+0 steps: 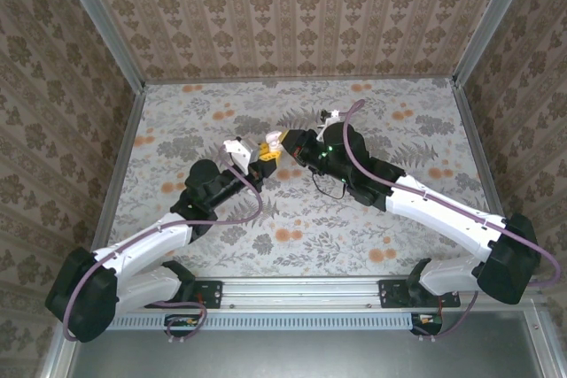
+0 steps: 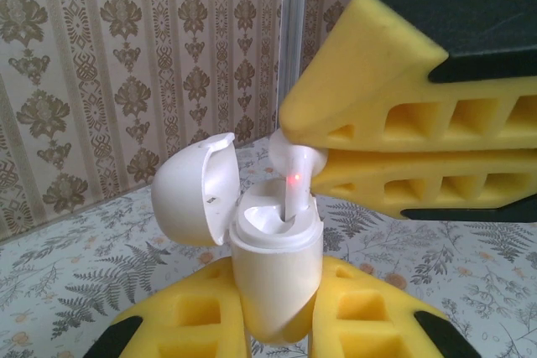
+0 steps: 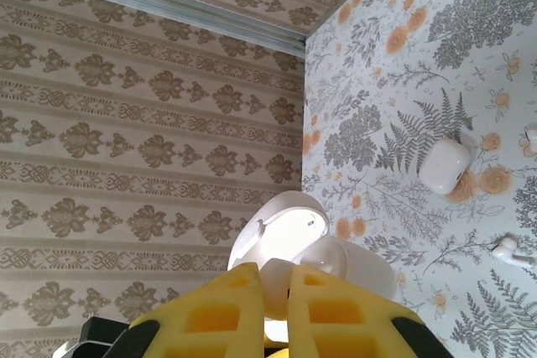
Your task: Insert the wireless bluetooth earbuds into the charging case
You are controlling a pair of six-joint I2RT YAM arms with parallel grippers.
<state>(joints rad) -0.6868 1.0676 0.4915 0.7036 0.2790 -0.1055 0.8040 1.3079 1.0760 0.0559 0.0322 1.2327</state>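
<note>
The white charging case point(image 2: 277, 266) stands upright between the yellow fingers of my left gripper point(image 2: 275, 312), which is shut on its lower body. Its lid point(image 2: 195, 194) hangs open to the left. My right gripper point(image 2: 289, 147) comes in from the upper right, shut on one of the wireless bluetooth earbuds point(image 2: 294, 175). The earbud's stem points down into the case's right socket and a small red light glows on it. From the right wrist, the earbud point(image 3: 275, 287) sits between my fingers with the open case point(image 3: 352, 264) just beyond. Over the table's middle, the left gripper point(image 1: 263, 155) and right gripper point(image 1: 280, 143) meet.
A second, closed white case point(image 3: 445, 165) lies on the floral tabletop, and a loose white earbud point(image 3: 507, 247) lies near it. Patterned walls enclose the table on three sides, with a metal corner post point(image 2: 294, 48) behind the case.
</note>
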